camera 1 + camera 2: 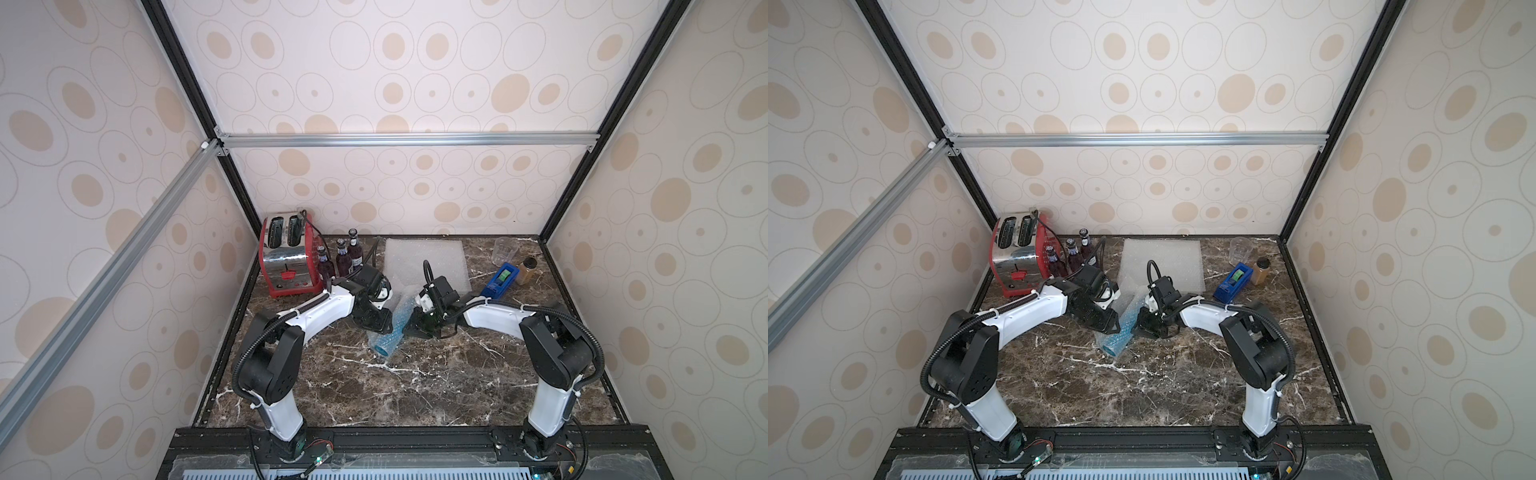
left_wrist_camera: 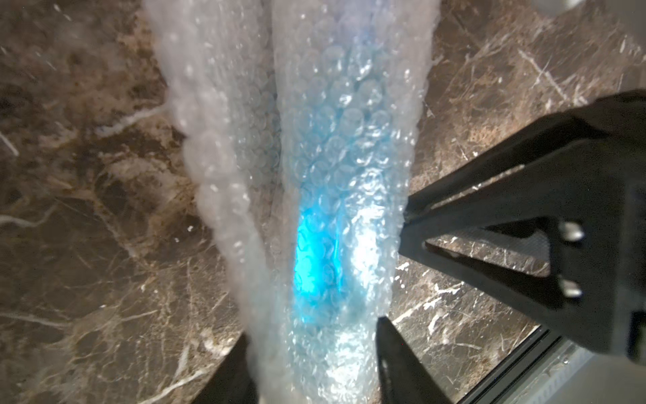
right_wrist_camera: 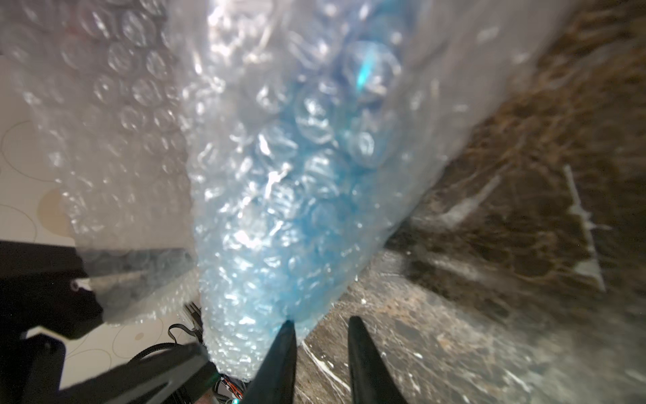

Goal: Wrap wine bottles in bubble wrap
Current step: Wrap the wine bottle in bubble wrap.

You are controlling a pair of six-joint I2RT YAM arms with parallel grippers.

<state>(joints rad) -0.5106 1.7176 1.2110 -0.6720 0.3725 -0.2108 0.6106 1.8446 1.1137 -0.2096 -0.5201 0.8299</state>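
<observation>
While the marbled surface (image 1: 415, 386) is filling the lower middle of a top view, hard, glossy and slick, the flat bubble wrap sheet (image 1: 424, 259) is lying square and limp at upper centre, with a chrome-and-red toaster (image 1: 286, 257) at upper left. Just below that sheet, at the frame's centre, the bubble wrap roll (image 1: 388, 338) is lying slantwise between both arms, a soft, springy tube with a loose flap standing off it. Inside it the blue bottle (image 2: 314, 266) is glowing through the bubbles. It is glass, rigid and breakable, probably light, and likely to slide out of an open end if tipped. Taking hold at mid-body, where glass is backing the padding, looks safest, since the flap alone would just peel. Three purple bottles (image 1: 342, 257) are standing unwrapped just beside the toaster. The left pincer (image 2: 313, 328) is straddling the roll and seems to be squeezing its flanks, though the flap is hiding one finger. The right pincer (image 3: 321, 320) is standing slightly spread, gripping nothing, one tip touching the roll.
</observation>
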